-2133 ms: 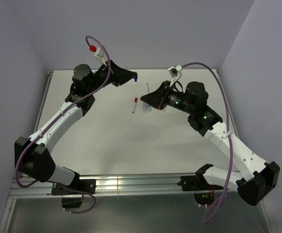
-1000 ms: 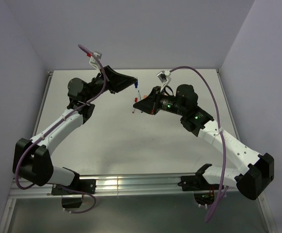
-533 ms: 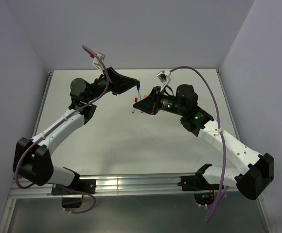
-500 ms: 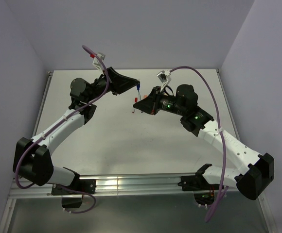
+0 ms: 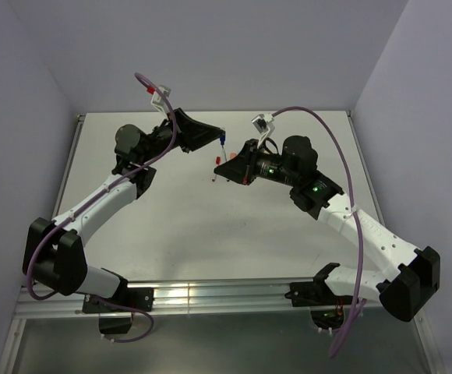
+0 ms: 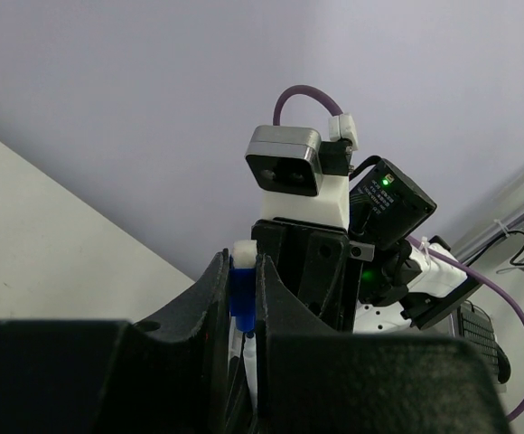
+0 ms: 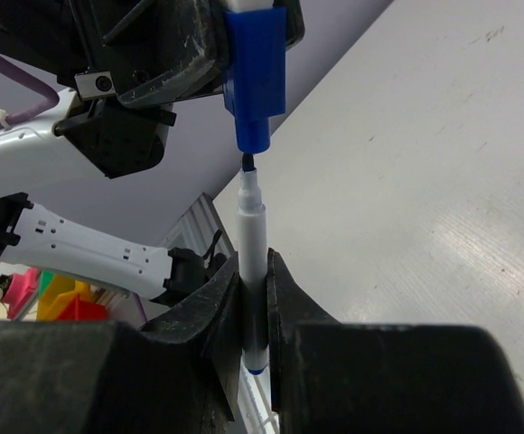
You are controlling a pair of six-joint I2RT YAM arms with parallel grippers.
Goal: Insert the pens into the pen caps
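— What has changed for us over the last two seconds?

— Back then our grippers were already close together, near the upper centre of the overhead view. Both have since shifted only slightly and now meet above the table [image 5: 210, 234], in the upper centre. Over the last half second we have hardly shifted.

— And the grips?

— Our left gripper [image 6: 241, 276] is pinching the blue cap [image 7: 255, 72], which hangs mouth-down at the top of the right wrist view. Our right gripper [image 7: 253, 264] is clamped on the white pen [image 7: 251, 226], standing upright at mid-frame.

— How close are they?

— The dark tip sits right at the cap's mouth, nearly in line with it. We cannot tell whether it has entered. We judge the approach finished and the push-in yet to do, so a small sideways error could make the tip catch the rim.
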